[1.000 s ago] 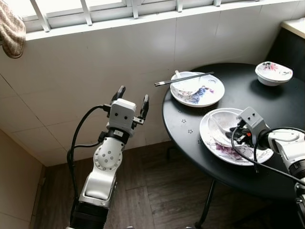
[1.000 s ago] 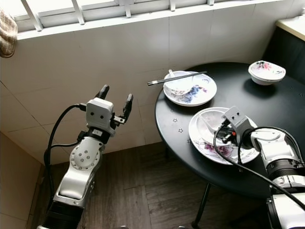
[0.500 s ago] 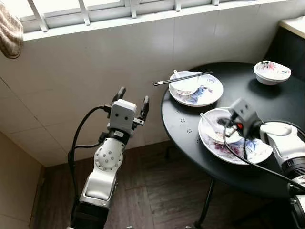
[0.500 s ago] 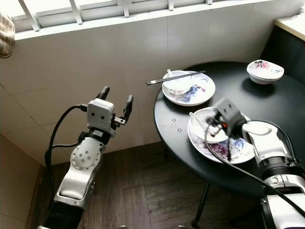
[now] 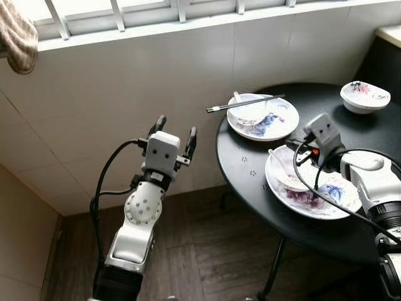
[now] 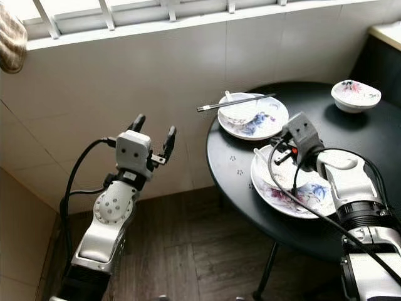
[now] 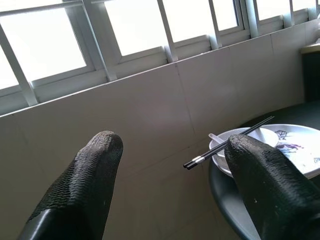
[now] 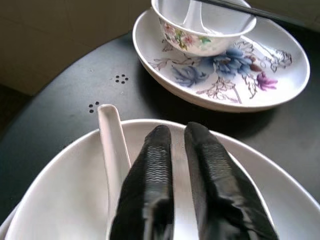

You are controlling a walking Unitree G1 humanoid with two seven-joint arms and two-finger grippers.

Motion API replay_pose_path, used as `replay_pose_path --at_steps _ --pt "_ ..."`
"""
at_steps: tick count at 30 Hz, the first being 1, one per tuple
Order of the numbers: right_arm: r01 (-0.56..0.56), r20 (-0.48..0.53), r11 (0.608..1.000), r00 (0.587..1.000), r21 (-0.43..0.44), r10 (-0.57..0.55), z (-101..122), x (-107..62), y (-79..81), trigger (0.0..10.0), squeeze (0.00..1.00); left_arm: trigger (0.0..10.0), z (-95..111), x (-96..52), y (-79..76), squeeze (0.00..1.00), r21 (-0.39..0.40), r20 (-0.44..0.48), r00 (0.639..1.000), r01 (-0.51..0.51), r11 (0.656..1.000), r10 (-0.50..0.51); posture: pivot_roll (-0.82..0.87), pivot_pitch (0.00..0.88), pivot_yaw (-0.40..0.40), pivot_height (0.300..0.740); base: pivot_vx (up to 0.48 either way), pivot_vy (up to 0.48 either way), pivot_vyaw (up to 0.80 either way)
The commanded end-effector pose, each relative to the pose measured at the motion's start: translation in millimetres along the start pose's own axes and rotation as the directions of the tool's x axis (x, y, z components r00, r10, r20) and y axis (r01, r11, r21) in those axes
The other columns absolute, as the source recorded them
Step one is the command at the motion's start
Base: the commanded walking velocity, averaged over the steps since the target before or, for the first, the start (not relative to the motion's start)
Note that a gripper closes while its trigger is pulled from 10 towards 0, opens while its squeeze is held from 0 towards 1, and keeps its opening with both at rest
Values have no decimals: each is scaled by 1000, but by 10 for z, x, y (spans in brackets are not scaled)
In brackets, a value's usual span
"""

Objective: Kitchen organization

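A floral plate (image 5: 332, 197) lies near the front of the round black table (image 5: 247, 163) and carries a white bowl (image 5: 289, 180) with a white spoon (image 5: 279, 162) in it. My right gripper (image 5: 301, 157) is above the bowl; the right wrist view shows the fingers over the bowl (image 8: 155, 165), beside the spoon (image 8: 114, 155). Further back, a second floral plate (image 5: 272, 119) holds a small bowl (image 5: 247, 113) with black chopsticks (image 5: 244, 103) across it. My left gripper (image 5: 173, 132) is raised, open and empty, in the air left of the table.
A third floral bowl (image 5: 365, 95) stands at the table's far right. A tiled wall (image 5: 125, 81) under a barred window runs behind. A cloth (image 5: 15, 37) hangs at the upper left. Wooden floor (image 5: 207, 251) lies below, and a dark cabinet (image 5: 390, 59) stands at the right.
My right gripper has turned and shifted toward the far side of the near plate, rising above the bowl. The left arm has stayed still. The camera has shifted slightly.
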State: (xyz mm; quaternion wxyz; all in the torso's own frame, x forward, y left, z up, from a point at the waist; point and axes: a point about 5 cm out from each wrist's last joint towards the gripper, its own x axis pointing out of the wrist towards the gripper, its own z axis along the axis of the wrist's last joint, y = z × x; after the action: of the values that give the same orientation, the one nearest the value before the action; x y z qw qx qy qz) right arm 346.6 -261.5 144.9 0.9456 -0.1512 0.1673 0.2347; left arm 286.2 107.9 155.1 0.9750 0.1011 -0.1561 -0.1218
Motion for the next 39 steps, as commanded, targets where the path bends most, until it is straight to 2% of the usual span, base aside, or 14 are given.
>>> replay_pose_path --at_steps 1,8,19,20,22,23,24,25,30,35,36,37,38,39 --pt "-18 19 1000 1000 20 17 58 -32 -63 10000 1000 10000 -16 6 -5 0 14 -4 1000 12 1000 -12 -148 0 44 740 0 0 0" --pt "-98 22 995 995 20 98 18 -88 -102 10000 1000 10000 -16 12 -8 0 16 -4 1000 13 1000 -13 -148 0 45 740 0 0 0" --pt "-167 -92 985 982 -33 163 -216 -63 -43 10000 1000 10000 -21 11 -3 0 24 -3 1000 18 1000 -18 -137 0 48 740 0 0 0" --pt "-171 -108 984 980 -49 165 -252 -45 -19 10000 925 10000 -20 12 0 0 26 -3 1000 18 1000 -18 -130 0 48 740 0 0 0" --pt "-173 -111 984 980 -52 166 -262 -38 -10 10000 890 10000 -19 11 1 0 26 -3 1000 18 1000 -18 -130 0 48 740 0 0 0" --pt "-175 -110 983 979 -53 168 -273 -21 7 10000 455 10000 -20 9 2 0 27 -3 1000 18 999 -18 -130 0 48 740 0 0 0" --pt "-175 -110 983 979 -53 168 -273 -21 7 10000 455 10000 -20 9 2 0 27 -3 1000 18 999 -18 -130 0 48 740 0 0 0" --pt "-182 -110 982 978 -56 175 -284 -6 28 10000 0 10000 -19 8 4 0 28 -3 1000 18 999 -17 -127 0 46 740 0 0 0" --pt "-190 -138 979 974 -77 178 -334 11 58 10000 0 10000 -29 2 7 0 31 -8 1000 18 999 -17 -125 0 46 740 0 0 0" --pt "-170 -156 984 975 -60 159 -367 14 47 10000 0 10000 -36 -5 9 0 34 -12 1000 16 999 -16 -121 0 42 740 0 0 0" --pt "-159 -160 986 976 -54 149 -374 14 40 9686 0 10000 -37 -6 10 0 34 -13 1000 16 999 -15 -121 0 41 740 0 0 0" --pt "-153 -163 987 976 -50 143 -379 13 35 6078 0 10000 -38 -6 11 0 34 -14 1000 15 999 -15 -121 0 41 740 0 0 0" --pt "-140 -166 989 977 -44 131 -384 12 26 4196 0 10000 -40 -7 12 0 34 -15 1000 15 999 -14 -121 0 41 740 0 0 0" --pt "-131 -168 991 978 -41 122 -388 11 20 4196 0 10000 -42 -7 12 0 35 -16 1000 15 999 -14 -121 0 41 740 0 0 0"
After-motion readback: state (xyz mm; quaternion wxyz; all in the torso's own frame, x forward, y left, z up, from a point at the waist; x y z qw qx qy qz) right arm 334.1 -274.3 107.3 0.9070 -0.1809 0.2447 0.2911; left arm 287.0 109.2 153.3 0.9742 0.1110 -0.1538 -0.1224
